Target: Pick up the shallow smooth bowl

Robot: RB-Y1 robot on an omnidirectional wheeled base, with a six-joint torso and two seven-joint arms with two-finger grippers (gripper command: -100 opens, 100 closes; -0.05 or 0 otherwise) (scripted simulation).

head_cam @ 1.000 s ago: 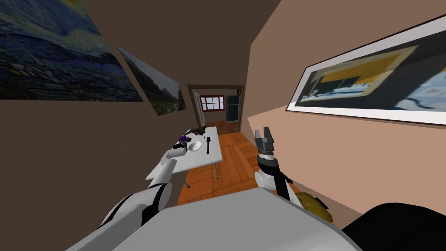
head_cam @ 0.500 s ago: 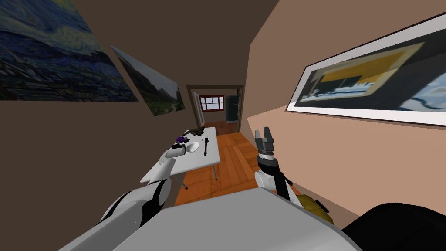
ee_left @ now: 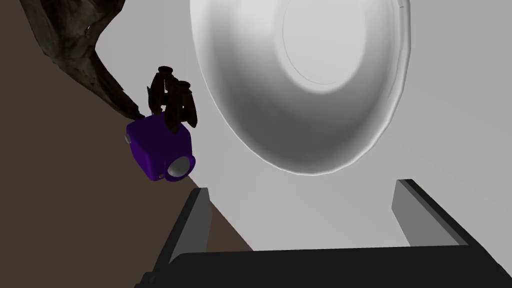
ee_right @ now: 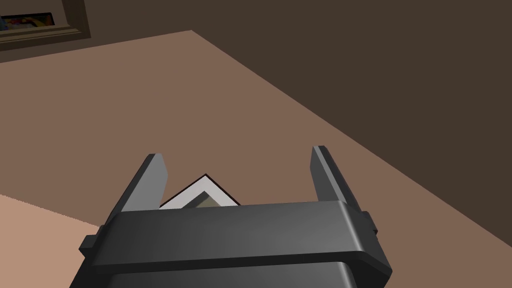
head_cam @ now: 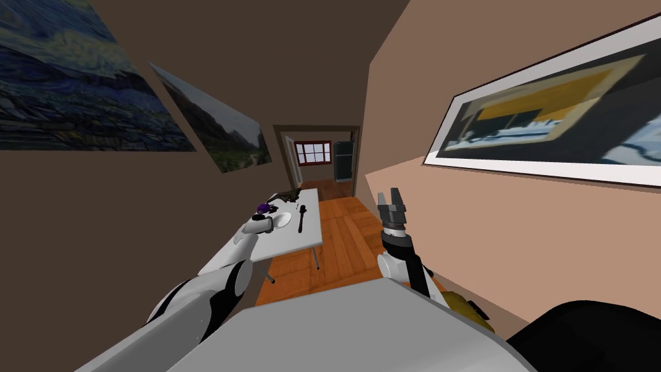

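A shallow, smooth white bowl (head_cam: 281, 220) (ee_left: 305, 85) lies on the white table (head_cam: 290, 242). My left gripper (head_cam: 263, 225) (ee_left: 302, 187) hovers just short of the bowl's near rim, open, with nothing between its fingers. The bowl is wider than the gap between the fingers. My right gripper (head_cam: 389, 197) (ee_right: 237, 153) is raised over the floor to the right of the table, open and holding nothing.
A purple cube-like object (ee_left: 160, 147) (head_cam: 263, 207) with dark prongs sits beside the bowl near the brown wall. A dark twisted object (ee_left: 75, 40) lies beyond it. A long dark utensil (head_cam: 302, 218) lies on the bowl's other side. Wooden floor (head_cam: 342, 239) runs to a doorway (head_cam: 316, 158).
The whole head view has shifted, with the table now a little further left in the picture, so I have moved. My left hand stays by the bowl. The right arm holds still.
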